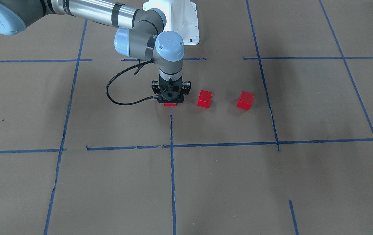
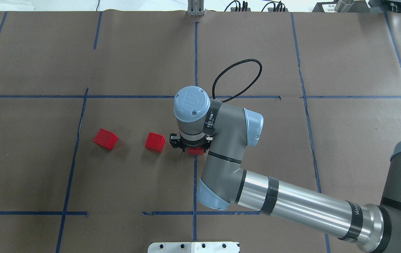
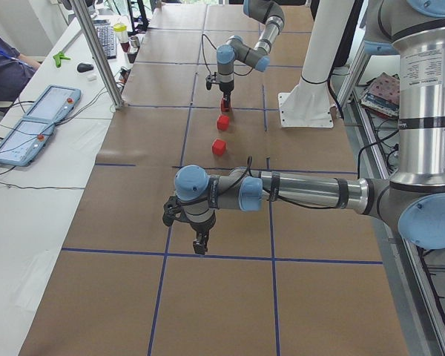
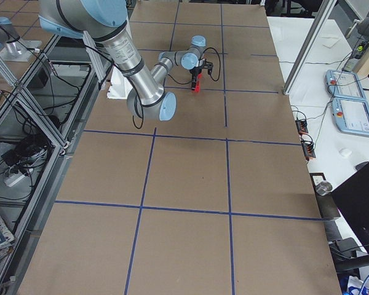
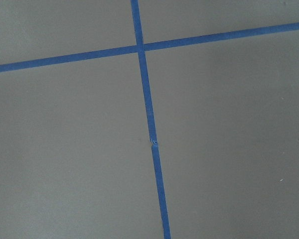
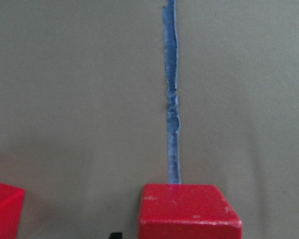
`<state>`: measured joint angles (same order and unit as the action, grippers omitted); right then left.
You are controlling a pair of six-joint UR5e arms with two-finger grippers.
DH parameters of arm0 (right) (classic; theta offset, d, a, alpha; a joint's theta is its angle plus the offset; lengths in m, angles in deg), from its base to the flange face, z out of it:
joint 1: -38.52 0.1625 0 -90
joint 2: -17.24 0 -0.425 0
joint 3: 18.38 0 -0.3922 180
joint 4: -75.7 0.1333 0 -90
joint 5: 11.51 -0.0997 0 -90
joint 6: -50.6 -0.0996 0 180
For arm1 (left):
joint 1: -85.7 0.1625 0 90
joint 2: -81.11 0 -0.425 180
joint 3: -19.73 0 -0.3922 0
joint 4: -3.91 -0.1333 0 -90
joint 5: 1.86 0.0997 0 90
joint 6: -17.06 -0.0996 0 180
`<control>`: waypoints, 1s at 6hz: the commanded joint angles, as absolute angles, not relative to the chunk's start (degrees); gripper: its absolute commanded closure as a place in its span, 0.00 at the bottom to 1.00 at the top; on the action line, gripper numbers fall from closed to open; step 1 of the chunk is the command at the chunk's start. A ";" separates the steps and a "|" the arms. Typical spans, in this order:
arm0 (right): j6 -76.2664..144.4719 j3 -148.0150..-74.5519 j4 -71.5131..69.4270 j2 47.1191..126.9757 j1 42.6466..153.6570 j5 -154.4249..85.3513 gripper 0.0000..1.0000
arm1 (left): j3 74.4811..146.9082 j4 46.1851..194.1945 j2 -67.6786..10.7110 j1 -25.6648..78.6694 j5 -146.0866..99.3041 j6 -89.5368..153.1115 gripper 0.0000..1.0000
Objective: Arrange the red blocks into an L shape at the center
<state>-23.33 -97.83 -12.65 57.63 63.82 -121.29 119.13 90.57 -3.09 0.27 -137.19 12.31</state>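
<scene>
Right gripper (image 1: 170, 101) is down over one red block (image 1: 170, 104), which sits partway along the blue tape line (image 1: 172, 130) crossing the center (image 1: 206, 127). Its body only partly hides the fingers from the fixed cameras. The wrist cam only shows a dark sliver just beside the block's edge, but the jaws are opening, not clamped on it, just straddling it.

Second block (image 1: 204, 98) is near the line, on the robot's left of it. Third block (image 1: 245, 100) is further out on that same side, well apart and turned slightly askew to the line.

Left gripper (image 3: 200, 243) is parked far from the line, nothing under it. Jaws wide open.

Handling, my read: small rigid cubes, light, matte faces, so decent friction and nothing fragile. Take each across two opposite flat faces, about mid-height, jaws square to them. A corner grab would likely twist it. The third one probably needs a wrist turn first.
</scene>
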 commanded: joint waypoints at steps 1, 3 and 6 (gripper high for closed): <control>-23.05 -99.75 -12.98 57.58 65.14 -121.55 0.00 | 119.22 90.57 -3.18 0.27 -137.21 12.31 0.00; -17.90 -107.89 -18.38 58.55 69.70 -122.34 0.00 | 119.22 90.75 -3.44 0.36 -136.86 12.40 0.00; 0.94 -110.74 -21.06 65.53 86.88 -135.48 0.00 | 120.96 91.45 -4.84 0.53 -137.03 12.57 0.00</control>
<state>-7.20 -110.17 -20.82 61.72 80.42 -130.78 119.91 91.24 -4.05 0.45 -136.85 12.30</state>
